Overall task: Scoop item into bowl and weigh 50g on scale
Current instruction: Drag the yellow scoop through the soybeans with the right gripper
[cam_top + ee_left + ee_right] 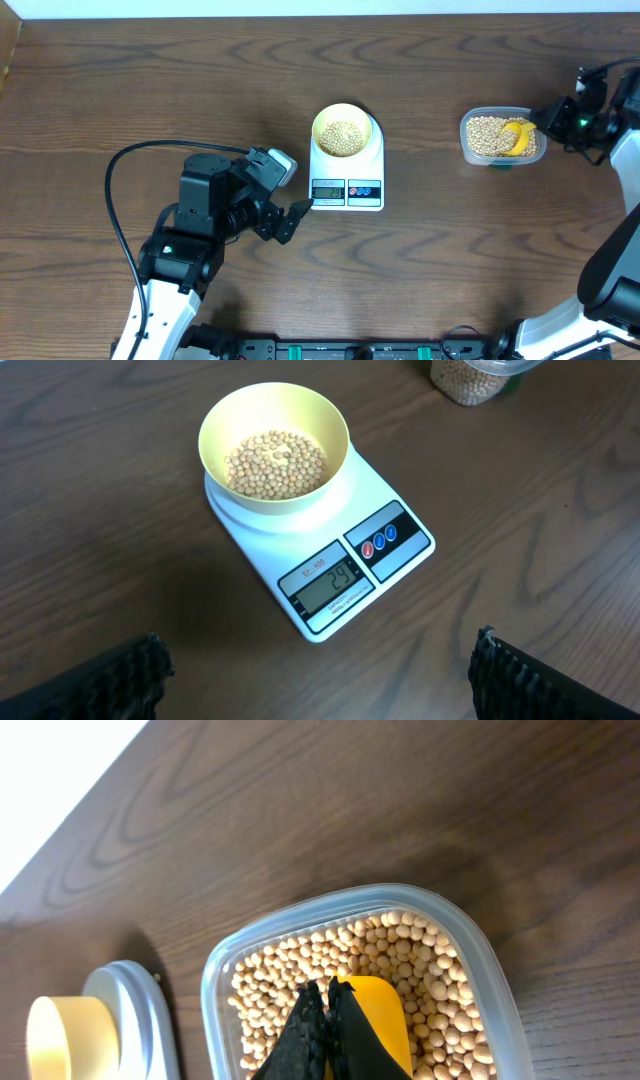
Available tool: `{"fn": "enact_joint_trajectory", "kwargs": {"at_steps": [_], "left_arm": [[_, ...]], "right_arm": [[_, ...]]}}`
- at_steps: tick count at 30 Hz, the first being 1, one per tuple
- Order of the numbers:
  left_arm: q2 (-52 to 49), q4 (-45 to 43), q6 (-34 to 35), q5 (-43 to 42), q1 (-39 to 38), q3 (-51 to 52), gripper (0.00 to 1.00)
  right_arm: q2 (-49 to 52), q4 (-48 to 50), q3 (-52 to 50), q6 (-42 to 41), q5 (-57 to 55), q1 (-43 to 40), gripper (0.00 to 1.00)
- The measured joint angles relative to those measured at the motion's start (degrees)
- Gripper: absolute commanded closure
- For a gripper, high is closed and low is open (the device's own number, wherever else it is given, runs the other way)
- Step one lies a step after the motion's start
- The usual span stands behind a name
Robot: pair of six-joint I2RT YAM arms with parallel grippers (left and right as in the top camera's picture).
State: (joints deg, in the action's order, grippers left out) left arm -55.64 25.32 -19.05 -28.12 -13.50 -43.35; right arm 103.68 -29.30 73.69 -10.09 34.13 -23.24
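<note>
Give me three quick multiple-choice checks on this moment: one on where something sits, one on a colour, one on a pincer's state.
1. Where is the bowl?
A on a plate
B on the scale
C in a sink

2. What colour is the scoop?
A yellow
B blue
C white

3. How is the left pincer?
A shut on the bowl
B shut on the scoop
C open and empty

Answers:
1 B: the bowl sits on the scale's platform.
2 A: the right wrist view shows the scoop as yellow.
3 C: its fingers stand wide apart with nothing between them.
</note>
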Motion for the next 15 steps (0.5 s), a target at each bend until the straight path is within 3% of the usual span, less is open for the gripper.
{"fn": "enact_joint_trajectory", "kwargs": {"at_steps": [15], "left_arm": [[0.0,0.0,0.0,0.0,0.0,0.0,0.02]], "right_arm": [[0.0,1.7,0.0,-1.3,10.4,-4.3,0.99]]}}
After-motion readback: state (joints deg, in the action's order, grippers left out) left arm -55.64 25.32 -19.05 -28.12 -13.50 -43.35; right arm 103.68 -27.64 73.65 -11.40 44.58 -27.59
